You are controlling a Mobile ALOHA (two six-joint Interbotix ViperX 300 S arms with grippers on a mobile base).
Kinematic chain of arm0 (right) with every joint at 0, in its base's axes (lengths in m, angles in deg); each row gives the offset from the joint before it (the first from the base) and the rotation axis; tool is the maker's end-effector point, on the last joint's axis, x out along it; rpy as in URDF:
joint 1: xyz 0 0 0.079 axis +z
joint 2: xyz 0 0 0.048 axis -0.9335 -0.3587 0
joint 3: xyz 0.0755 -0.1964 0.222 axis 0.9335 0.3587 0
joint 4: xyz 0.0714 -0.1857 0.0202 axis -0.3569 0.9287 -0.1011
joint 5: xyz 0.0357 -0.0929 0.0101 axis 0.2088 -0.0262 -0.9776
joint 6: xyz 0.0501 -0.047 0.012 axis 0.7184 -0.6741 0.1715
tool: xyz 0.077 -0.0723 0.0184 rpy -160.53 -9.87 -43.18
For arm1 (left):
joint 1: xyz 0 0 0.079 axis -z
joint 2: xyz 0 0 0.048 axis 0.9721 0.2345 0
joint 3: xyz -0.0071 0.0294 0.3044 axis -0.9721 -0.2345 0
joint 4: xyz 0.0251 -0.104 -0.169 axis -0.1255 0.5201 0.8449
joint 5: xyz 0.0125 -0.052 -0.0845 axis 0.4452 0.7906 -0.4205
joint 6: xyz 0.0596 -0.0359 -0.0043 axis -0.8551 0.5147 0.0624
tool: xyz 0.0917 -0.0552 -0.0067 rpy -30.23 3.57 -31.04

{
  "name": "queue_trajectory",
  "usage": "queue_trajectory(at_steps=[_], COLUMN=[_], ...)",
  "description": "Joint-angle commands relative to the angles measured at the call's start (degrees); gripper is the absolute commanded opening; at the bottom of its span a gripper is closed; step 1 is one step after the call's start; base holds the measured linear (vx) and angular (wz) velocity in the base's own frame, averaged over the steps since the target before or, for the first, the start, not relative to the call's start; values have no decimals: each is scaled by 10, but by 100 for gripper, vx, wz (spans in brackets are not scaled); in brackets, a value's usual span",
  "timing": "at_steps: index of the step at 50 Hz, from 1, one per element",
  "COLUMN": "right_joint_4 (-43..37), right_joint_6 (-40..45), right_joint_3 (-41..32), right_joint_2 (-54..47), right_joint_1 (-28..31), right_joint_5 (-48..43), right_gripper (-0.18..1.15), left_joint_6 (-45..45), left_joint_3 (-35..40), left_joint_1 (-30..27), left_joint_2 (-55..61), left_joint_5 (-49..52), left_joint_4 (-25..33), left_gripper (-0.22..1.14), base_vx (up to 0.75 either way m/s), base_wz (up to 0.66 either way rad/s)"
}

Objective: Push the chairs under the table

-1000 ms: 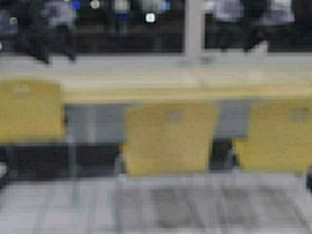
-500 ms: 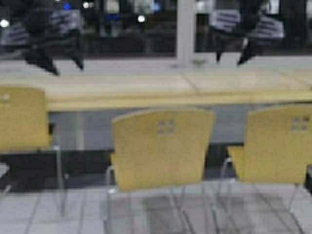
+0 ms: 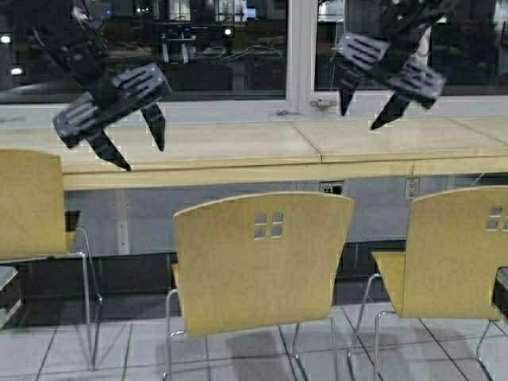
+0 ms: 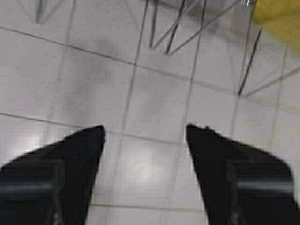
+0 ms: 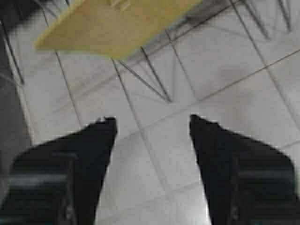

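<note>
Base advanced; chairs (image 3: pixel 262 266) below end effectors (image 3: pixel 135 147).

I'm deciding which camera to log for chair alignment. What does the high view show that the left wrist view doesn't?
Only the high view shows the table, the window behind it, three yellow chairs with the middle chair standing pulled out from the table, and both raised claws: the left claw and the right claw, each open and empty.

Only the left wrist view shows its own claw from above, over bare floor tiles.

Both show an open left claw, tiled floor and thin chrome chair legs.
</note>
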Motion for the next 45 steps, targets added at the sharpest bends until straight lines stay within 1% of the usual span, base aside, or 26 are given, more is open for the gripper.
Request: queue_trajectory(at_steps=[1,5,10,22,28,34,45], right_joint_4=[-76,-105,-127,-157,-178,-223,-277], right_joint_6=[-10,-19,-21,-6,1,0,-8], right_joint_3=[-65,-92,-110,-115,-122,-136,-137], right_joint_2=[-47,-76,-96,-119,-142,-178,-229], right_joint_1=[2,3,4,4,-2,-2,-2], right_joint_5=[-6,-4,-3,-3,-7,-20,-46], right_gripper=[86,86,86,86,86,86,86], left_joint_6=[24,35,51,91,101,119,171], left_joint_3=[44,68,85,119,148,175,212], left_joint_1=[4,4,4,11,19,23,55], left_joint_2=[33,66,98,162,188,221,287], left_joint_5=[-22,-29,-33,-55,-62,-62,-101], left_joint_4=[46,66,100,173,185,190,206], left_gripper=[89,89,89,89,89,89,89], base_vx=[23,21,19,17,14,17,15], base_wz=[-6,-5,-4,-3,-1,6,9])
